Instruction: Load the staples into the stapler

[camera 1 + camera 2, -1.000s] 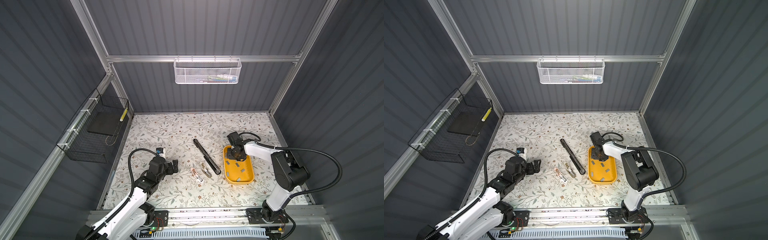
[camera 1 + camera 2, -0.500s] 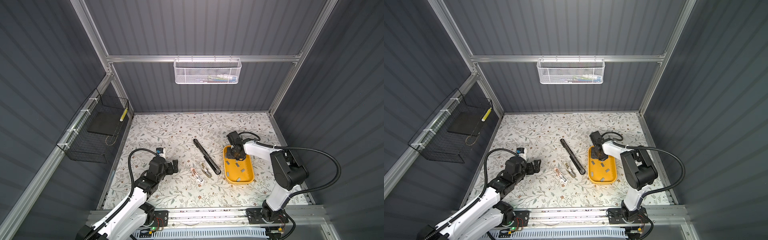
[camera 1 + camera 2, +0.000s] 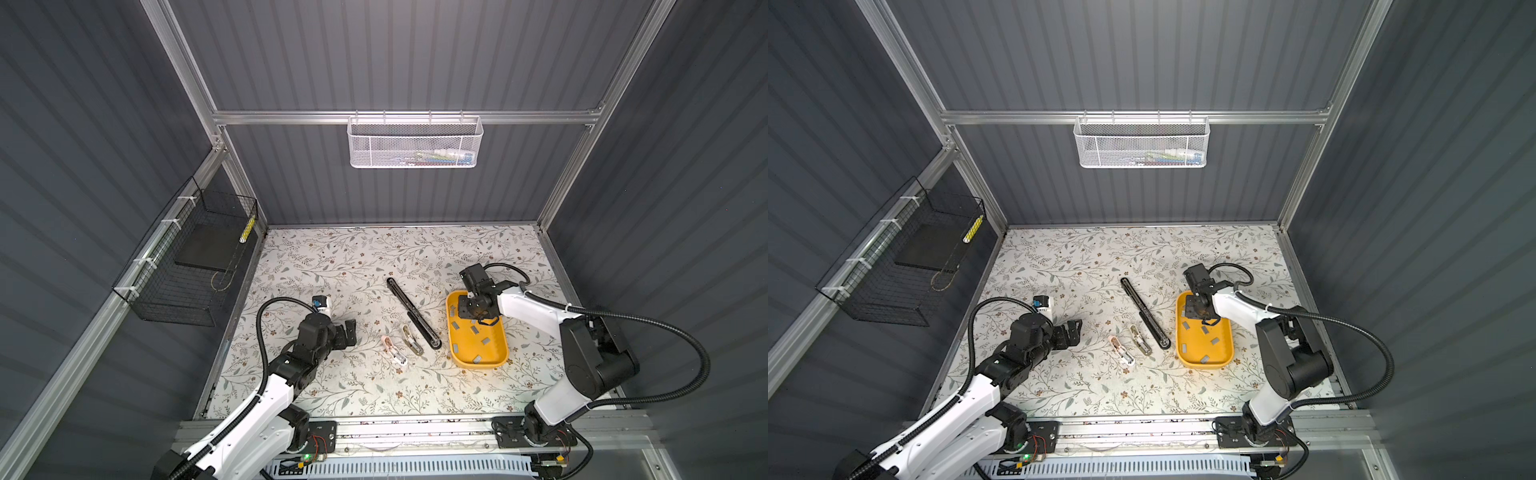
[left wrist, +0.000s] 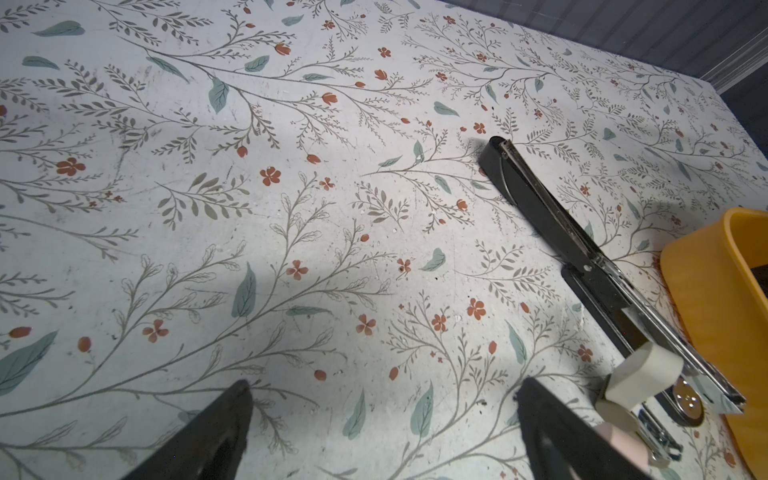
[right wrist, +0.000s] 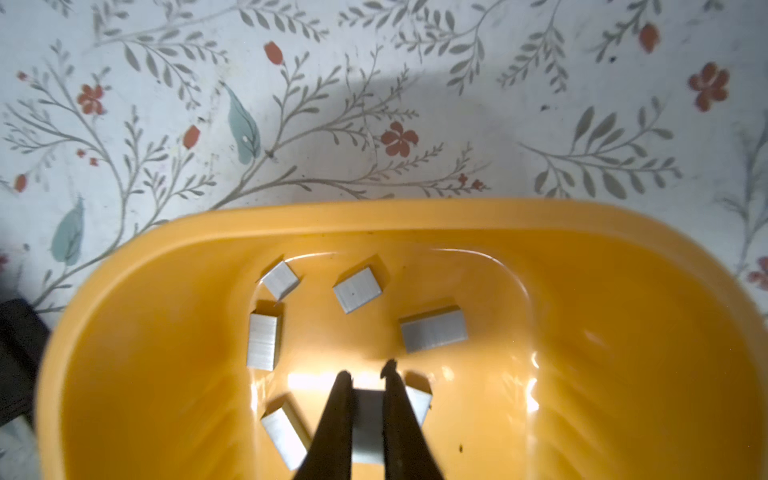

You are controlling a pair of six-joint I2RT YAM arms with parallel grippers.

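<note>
Several staples (image 5: 357,289) lie loose in the tray (image 5: 166,257); right gripper (image 5: 368,370) pinches one near its far rim. Left gripper (image 4: 384,384) stands wide, empty, over bare mat (image 4: 291,166).

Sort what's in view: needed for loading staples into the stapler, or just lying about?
Job: staples in the yellow tray; black stapler, opened flat; right gripper, shut on one staple strip.
Lying about: pink mini stapler; beige mini stapler; white mesh basket and black wire basket on the walls; left gripper, open and empty.
</note>
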